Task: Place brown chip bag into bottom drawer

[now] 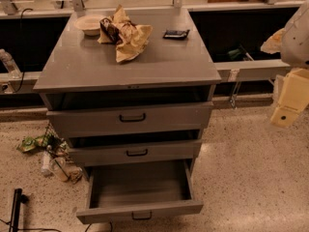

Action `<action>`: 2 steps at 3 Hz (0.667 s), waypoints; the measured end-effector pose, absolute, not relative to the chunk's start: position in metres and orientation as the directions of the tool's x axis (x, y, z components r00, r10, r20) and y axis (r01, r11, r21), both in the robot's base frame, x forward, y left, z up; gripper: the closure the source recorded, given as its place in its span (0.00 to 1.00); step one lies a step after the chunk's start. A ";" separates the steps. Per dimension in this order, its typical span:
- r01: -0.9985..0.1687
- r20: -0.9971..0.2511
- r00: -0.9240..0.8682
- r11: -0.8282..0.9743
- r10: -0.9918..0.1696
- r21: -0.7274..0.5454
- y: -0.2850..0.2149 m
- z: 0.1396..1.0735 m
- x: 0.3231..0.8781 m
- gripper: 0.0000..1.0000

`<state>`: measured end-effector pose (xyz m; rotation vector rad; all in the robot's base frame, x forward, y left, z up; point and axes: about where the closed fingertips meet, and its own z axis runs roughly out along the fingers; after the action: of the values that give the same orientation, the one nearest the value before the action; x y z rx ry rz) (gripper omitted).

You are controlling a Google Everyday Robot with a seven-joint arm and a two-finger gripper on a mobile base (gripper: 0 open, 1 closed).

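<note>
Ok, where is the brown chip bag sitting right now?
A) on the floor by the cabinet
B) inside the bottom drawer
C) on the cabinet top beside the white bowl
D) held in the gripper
C: the brown chip bag lies on the cabinet top beside the white bowl. The bottom drawer is pulled out without it, and the gripper is at the right edge, off the cabinet.

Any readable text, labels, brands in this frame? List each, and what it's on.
No text is legible.
brown chip bag: print blurred, unreadable.
black packet: markings too small to read.
bottom drawer: no label seen.
gripper, at the frame's right edge: no marking seen.
</note>
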<state>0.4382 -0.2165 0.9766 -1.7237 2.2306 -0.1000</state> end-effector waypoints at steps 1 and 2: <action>-0.931 -0.207 -0.221 0.270 -0.953 -0.247 -0.217 0.977 0.438 0.00; -0.915 -0.296 -0.240 0.317 -0.925 -0.250 -0.208 0.967 0.462 0.00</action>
<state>0.4625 -0.2080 0.9675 -1.6352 2.2037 -0.0348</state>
